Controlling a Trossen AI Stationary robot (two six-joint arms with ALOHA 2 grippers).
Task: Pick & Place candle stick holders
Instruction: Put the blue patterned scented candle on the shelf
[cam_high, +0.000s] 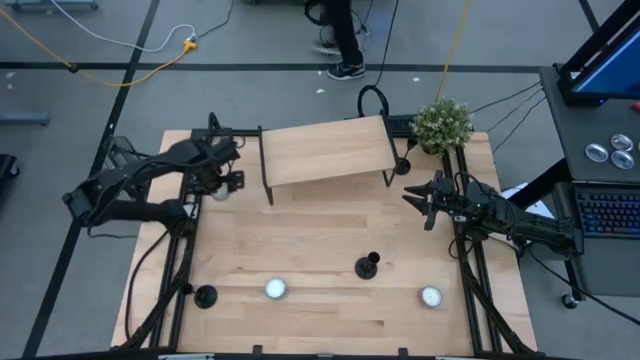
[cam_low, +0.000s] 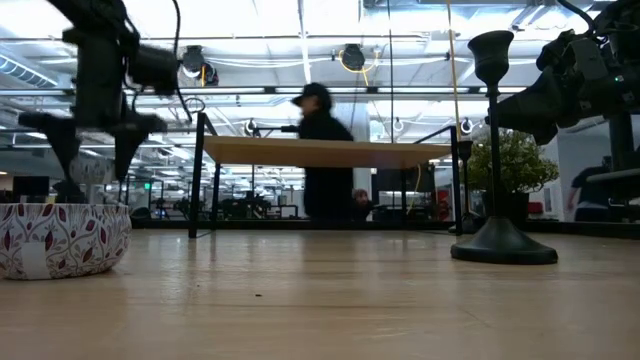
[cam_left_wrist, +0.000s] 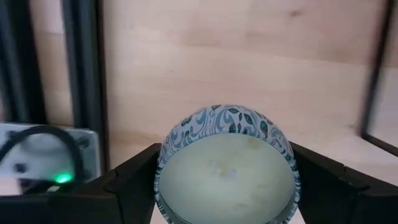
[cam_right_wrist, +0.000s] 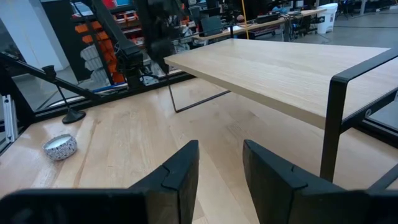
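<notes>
Two black candle stick holders stand on their round bases on the wooden table: one right of the middle (cam_high: 367, 266), also in the low view (cam_low: 500, 240), and one at the near left (cam_high: 205, 296), also in the right wrist view (cam_right_wrist: 69, 112). A third stands by the shelf's right leg. My left gripper (cam_high: 217, 190) is at the table's far left, by the shelf's leg, shut on a round patterned candle tin (cam_left_wrist: 227, 168). My right gripper (cam_high: 412, 196) hovers at the right side, open and empty (cam_right_wrist: 221, 162), pointing toward the table's left. My left gripper pinches the candle tin by its round side wall (cam_left_wrist: 163, 163) between its two fingers (cam_left_wrist: 134, 180), one on each side. The fingers come from above, pointing down. The tin stays upright, its pale wax top up; in the low view it looks clear of the table.
A low wooden shelf on black legs (cam_high: 325, 150) stands at the far middle. A potted plant (cam_high: 442, 124) is at the far right. Two white candle tins (cam_high: 275, 289) (cam_high: 430, 296) sit near the front edge. A person walks beyond the table (cam_low: 325, 150).
</notes>
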